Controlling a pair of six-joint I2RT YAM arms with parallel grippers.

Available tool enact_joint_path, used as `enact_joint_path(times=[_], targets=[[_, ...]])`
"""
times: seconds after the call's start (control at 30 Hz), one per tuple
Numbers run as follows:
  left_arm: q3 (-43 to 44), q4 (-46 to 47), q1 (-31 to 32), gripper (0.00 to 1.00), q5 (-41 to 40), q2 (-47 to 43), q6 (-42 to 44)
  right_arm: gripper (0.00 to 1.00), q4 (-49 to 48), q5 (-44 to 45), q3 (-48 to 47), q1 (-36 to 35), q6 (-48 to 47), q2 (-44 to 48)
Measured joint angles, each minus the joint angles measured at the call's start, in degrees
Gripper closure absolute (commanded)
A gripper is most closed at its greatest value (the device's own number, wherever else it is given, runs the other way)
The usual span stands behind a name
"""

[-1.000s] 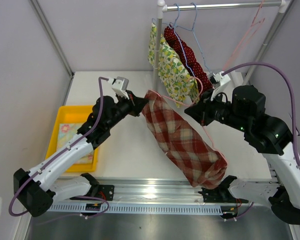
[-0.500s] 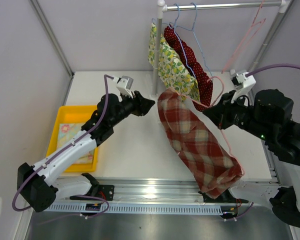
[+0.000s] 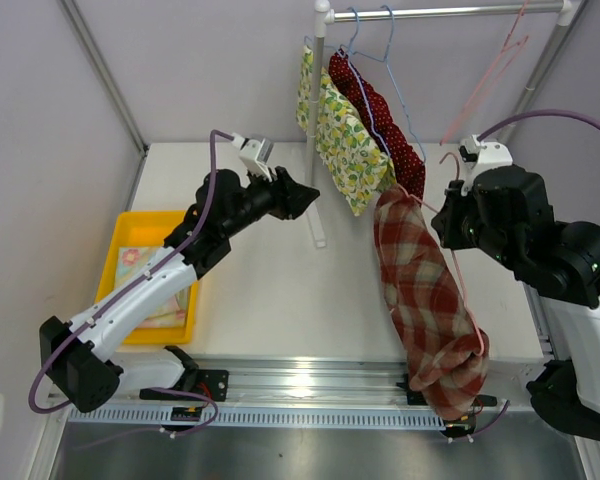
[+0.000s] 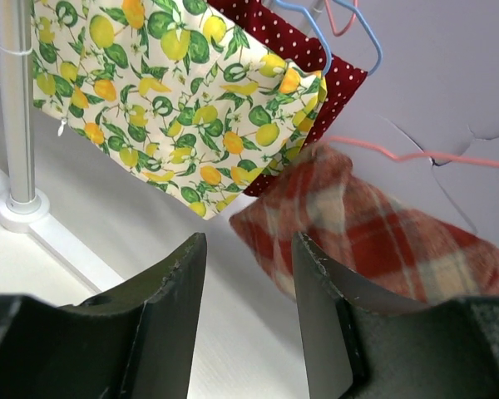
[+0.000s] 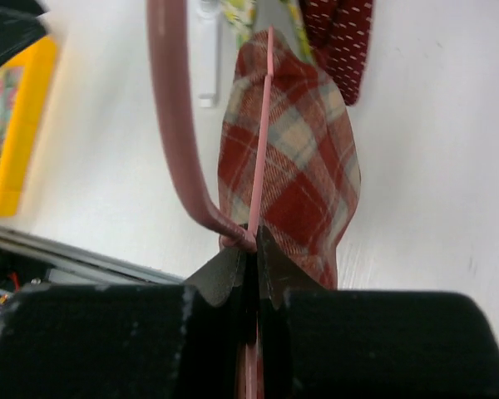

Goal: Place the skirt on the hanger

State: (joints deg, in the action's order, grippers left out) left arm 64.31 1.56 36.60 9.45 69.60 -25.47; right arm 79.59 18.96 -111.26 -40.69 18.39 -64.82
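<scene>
At three o'clock, right gripper (image 5: 251, 249) pinched the pink hanger (image 5: 260, 150); left gripper (image 4: 248, 245) gaped empty. Tilting might shed the plaid skirt (image 3: 420, 300).

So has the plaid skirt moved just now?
Yes. The plaid skirt, on the pink hanger, has swung right: its top was by the rack post, now it hangs well right of it.

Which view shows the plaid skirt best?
Top external: the plaid skirt shows at full length. Left wrist catches only its upper end; right wrist looks down it, foreshortened, behind the pink hanger clamped in the right end effector.
</scene>
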Motion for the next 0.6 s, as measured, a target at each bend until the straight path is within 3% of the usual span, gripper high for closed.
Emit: enact_joint_path(times=[0.6], targets=[[0.35,-4.04,0.00,0.49,1.86,-0.02,0.02,1.00,-0.11,10.71,0.11,13.00,1.07,-5.22]])
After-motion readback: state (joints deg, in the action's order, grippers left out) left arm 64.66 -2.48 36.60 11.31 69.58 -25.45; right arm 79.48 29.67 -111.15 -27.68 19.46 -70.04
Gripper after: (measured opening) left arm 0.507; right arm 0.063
